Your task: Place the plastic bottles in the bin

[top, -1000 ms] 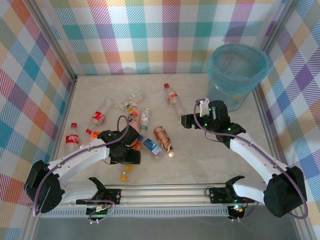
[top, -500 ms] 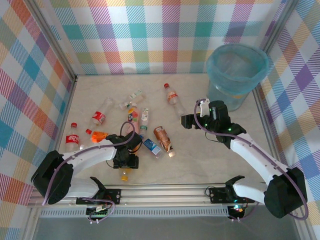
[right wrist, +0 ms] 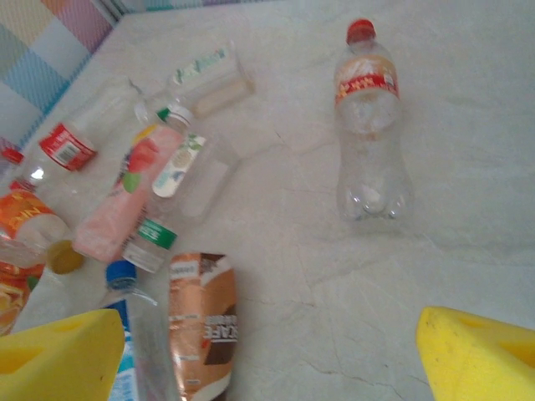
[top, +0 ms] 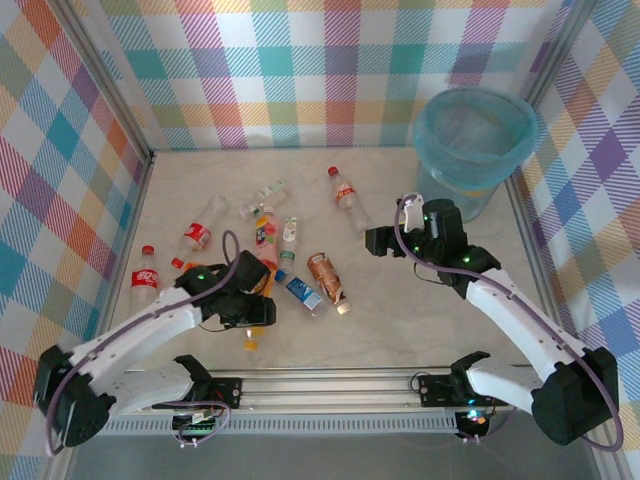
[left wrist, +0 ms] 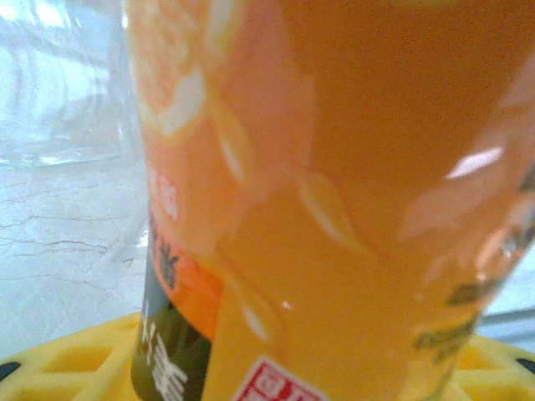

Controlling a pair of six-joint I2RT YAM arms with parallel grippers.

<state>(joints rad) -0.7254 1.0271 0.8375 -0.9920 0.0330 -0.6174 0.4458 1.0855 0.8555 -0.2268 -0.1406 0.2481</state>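
The bin (top: 452, 185), lined with a light-blue bag, stands upright on the tabletop (top: 400, 320). Just left of the bin and nearer the arm bases, the right tool (top: 372, 241) hovers with its yellow fingers (right wrist: 472, 355) spread wide and nothing between them. The bottle closest to the bin is a clear red-capped bottle (right wrist: 370, 125), lying on its side. Further left of the bin lie a copper-labelled bottle (right wrist: 202, 322) and a pink-labelled bottle (right wrist: 125, 200). Further still from the bin, the left tool (top: 252, 308) is closed around an orange-labelled bottle (left wrist: 334, 209)
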